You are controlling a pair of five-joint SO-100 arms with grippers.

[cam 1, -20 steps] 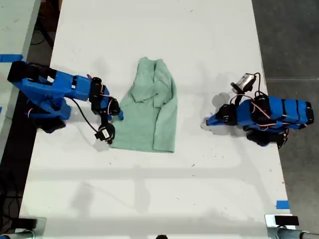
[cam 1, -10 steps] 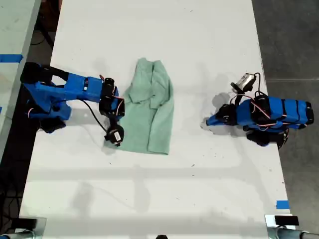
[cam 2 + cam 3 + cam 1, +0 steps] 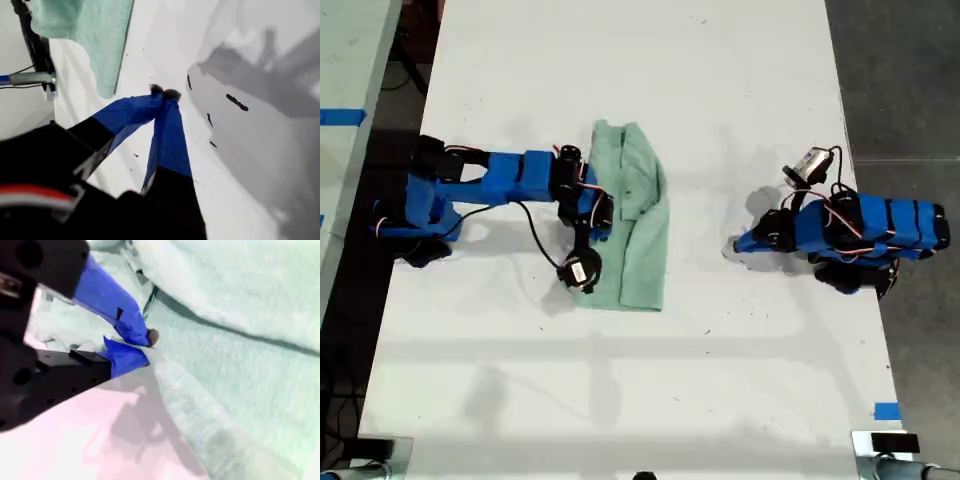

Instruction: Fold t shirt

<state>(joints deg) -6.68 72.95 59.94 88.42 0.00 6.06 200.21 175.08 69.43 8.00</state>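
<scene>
White counter [image 3: 740, 80] at mid-fold: t shirt [image 3: 640, 235] lying at centre, one side edge pinched in the clenched jaws of my second gripper [image 3: 145, 347] to carry it across, while my first gripper [image 3: 165, 92], jaws shut and empty, waiting well apart.

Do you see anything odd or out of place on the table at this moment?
Nothing is spilled or damaged. The t shirt lies half folded and wrinkled, one long side doubled over. My second hand is pinching its edge. My first hand is shut and holds nothing, resting on the bare table apart from the cloth.
</scene>
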